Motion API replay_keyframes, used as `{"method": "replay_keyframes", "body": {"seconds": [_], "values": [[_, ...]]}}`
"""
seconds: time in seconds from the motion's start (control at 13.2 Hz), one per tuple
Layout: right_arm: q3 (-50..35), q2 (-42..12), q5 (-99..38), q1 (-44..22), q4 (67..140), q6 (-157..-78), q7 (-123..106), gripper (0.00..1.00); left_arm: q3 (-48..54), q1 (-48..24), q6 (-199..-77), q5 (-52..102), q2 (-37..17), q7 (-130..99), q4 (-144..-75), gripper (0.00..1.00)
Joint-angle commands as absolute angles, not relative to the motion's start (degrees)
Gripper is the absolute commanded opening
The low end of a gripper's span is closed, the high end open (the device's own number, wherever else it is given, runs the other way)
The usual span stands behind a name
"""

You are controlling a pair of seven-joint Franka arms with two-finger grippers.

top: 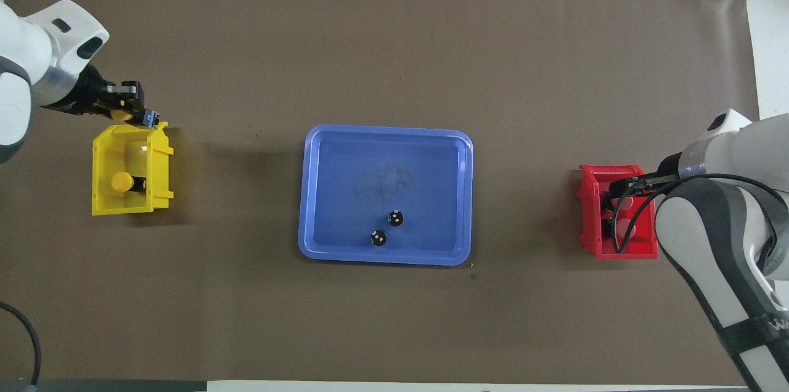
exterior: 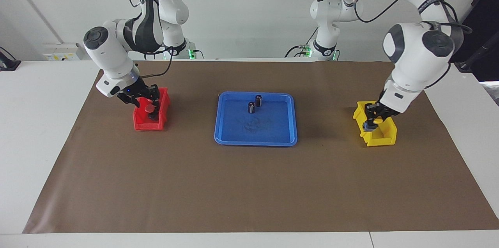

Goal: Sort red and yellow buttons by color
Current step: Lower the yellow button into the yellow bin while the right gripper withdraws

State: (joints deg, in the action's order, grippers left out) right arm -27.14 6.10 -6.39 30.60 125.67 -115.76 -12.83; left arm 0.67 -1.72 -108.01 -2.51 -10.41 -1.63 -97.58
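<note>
Facing view: the right gripper hangs low over the red bin, which stands at the right arm's end of the worktop. Its jaws stand apart, one on each side of a red button that sits inside the bin with its cap up. Whether either jaw touches the button I cannot tell.

At the left arm's end stands the yellow bin. The left gripper is down at the end of this bin that lies farther from the robots, and its jaws are clamped on a held yellow button, whose yellow cap shows just beside the fingers. In the overhead view the same gripper is over the bin's rim, with the held button's yellow peeping out under the black fingers. A second yellow button stands upright on the floor of the yellow bin, cap up.

Between the two bins, well apart from both, lies a blue tray. Two dark cylinders stand upright in it, close together in the part nearer to the robots; from overhead their tops show as dark discs with pale specks.

In the overhead view the right arm covers much of the red bin, so its contents are hard to read there.
</note>
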Motion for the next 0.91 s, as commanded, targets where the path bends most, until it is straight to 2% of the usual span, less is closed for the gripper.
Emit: {"method": "replay_keyframes", "body": {"seconds": [0.0,0.3,0.45,0.61,0.68,0.83], "values": [[-27.5,6.9,-5.3,31.0,117.9,-107.2,-11.4,1.00,1.4,1.0,-111.3,-3.5,-10.2,1.5,-99.0,0.01],[-27.5,6.0,-4.5,31.8,103.6,-93.4,-7.0,1.00,1.2,1.9,-115.4,-3.7,-8.7,0.4,-104.8,0.01],[-27.3,3.6,-3.5,33.0,95.1,-87.9,-6.9,1.00,1.1,2.9,-118.5,-3.7,-7.3,0.1,-108.7,0.01],[-27.3,-1.1,-2.8,33.7,86.0,-82.4,-6.2,1.00,1.1,3.2,-121.5,-3.7,-7.2,-0.1,-111.4,0.01],[-27.5,-2.6,-0.9,33.6,83.3,-80.9,-6.1,1.00,1.1,3.9,-122.9,-3.7,-7.2,-1.3,-112.5,0.01],[-27.3,-3.0,0.8,32.8,83.0,-80.5,-6.1,1.00,1.1,4.0,-124.7,-3.7,-7.3,-3.2,-114.6,0.01]]}}
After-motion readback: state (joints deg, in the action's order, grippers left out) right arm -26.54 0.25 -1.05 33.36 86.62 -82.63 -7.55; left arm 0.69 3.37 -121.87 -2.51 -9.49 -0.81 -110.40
